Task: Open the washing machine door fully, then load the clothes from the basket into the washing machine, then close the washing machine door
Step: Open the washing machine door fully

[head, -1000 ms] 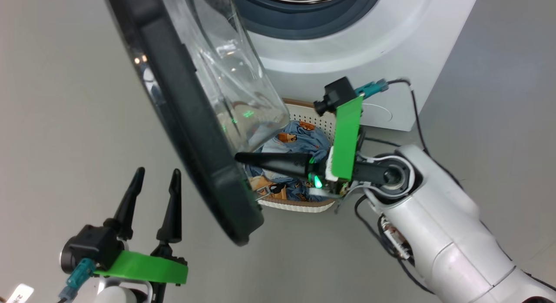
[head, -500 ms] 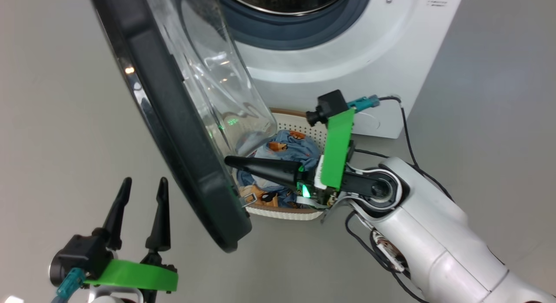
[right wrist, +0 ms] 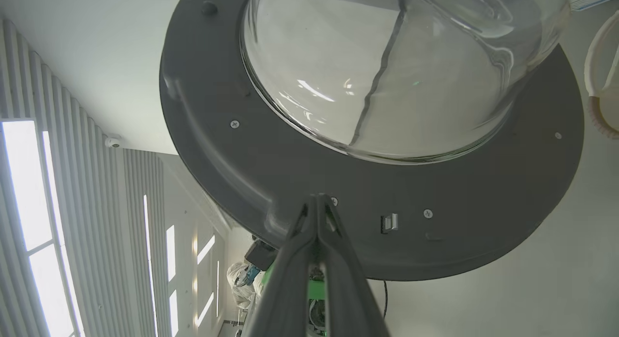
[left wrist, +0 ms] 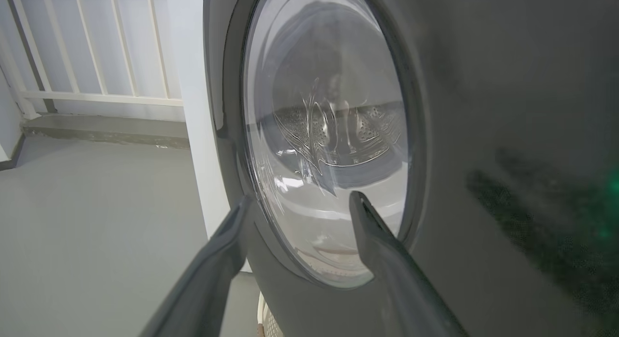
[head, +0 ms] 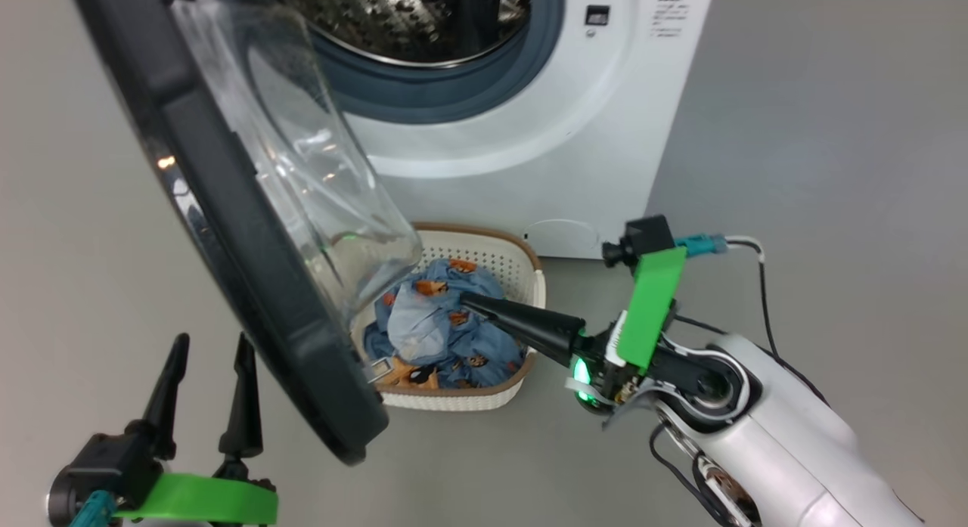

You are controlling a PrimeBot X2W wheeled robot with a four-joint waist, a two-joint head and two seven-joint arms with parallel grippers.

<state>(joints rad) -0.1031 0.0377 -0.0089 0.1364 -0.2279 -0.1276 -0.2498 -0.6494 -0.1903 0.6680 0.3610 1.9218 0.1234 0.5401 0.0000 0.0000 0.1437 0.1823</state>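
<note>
While the washing machine door (head: 227, 232) stands swung out from the washing machine (head: 529, 156), head view: wide glossy black rim, with a clear glass bowl (head: 318, 179) bulging off its inner side. Behind the door are the perforated steel drum (head: 408, 20) and the grey-blue gasket (head: 454, 96), tops cut off. On the door's glass side the basket (head: 491, 255) sits on the floor (head: 794, 134): cream perforated plastic, brown woven-look rim, one end hidden behind the door. The clothes (head: 446, 330), crumpled soft blue with orange bears, are heaped inside it. Right gripper (head: 465, 300): fingers pressed together into one dark spike, tip over the heap; can't tell if it touches the fabric. Left gripper (head: 212, 342): just beside the door's outer side, fingers spread, holding nothing.

Left wrist view: splayed fingers (left wrist: 213, 264) in front of the door's outer face. Drum holes look warped through the glass, and the far rim is a dark blur.

Right wrist view: the door's inner face is matte dark grey, with small screws (right wrist: 234, 124) and a metal latch (right wrist: 389, 223). The closed tips overlap the ring below the bowl; contact unclear.
</note>
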